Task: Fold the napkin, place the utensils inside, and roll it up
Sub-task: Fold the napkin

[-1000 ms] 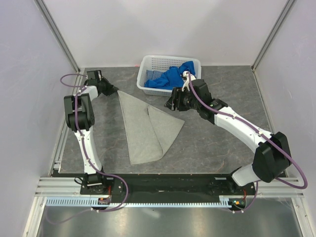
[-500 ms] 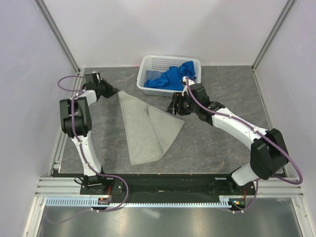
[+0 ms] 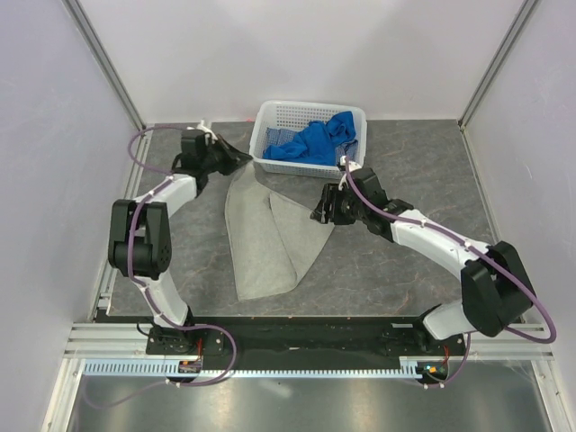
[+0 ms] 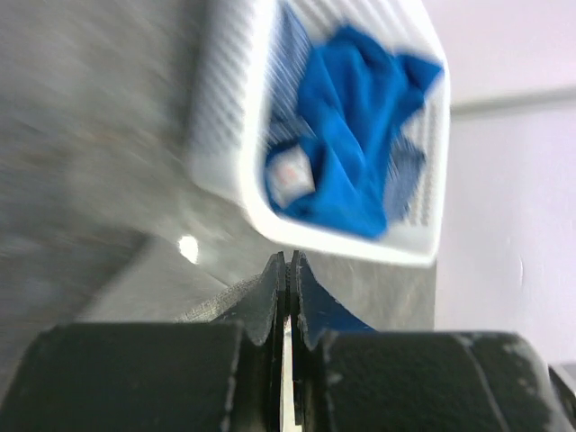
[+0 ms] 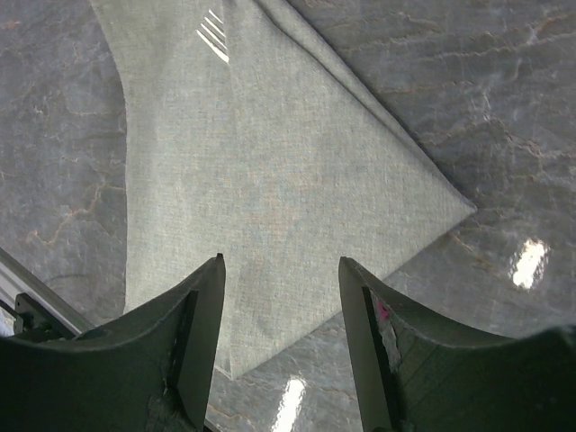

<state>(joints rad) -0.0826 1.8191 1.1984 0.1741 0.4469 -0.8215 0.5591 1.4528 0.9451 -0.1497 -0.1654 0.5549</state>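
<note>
The grey-beige napkin (image 3: 268, 236) lies folded into a rough triangle on the table, its long point toward the front. My left gripper (image 3: 238, 161) is shut on the napkin's far corner, right beside the basket. In the left wrist view the pads (image 4: 288, 261) are pressed together with grey cloth (image 4: 171, 292) trailing off to the left. My right gripper (image 3: 320, 209) is open and empty over the napkin's right corner. In the right wrist view the napkin (image 5: 270, 153) fills the space beyond the spread gripper (image 5: 281, 279). No fork is in view.
A white plastic basket (image 3: 266, 112) holding bright blue cloths (image 3: 317, 139) stands at the back centre, just beyond my left gripper. It also shows in the left wrist view (image 4: 225, 171). Grey walls and frame posts enclose the table on three sides.
My left gripper has swung right toward the basket, pulling the napkin's far corner with it. My right gripper has moved slightly nearer and lower over the napkin's right corner.
</note>
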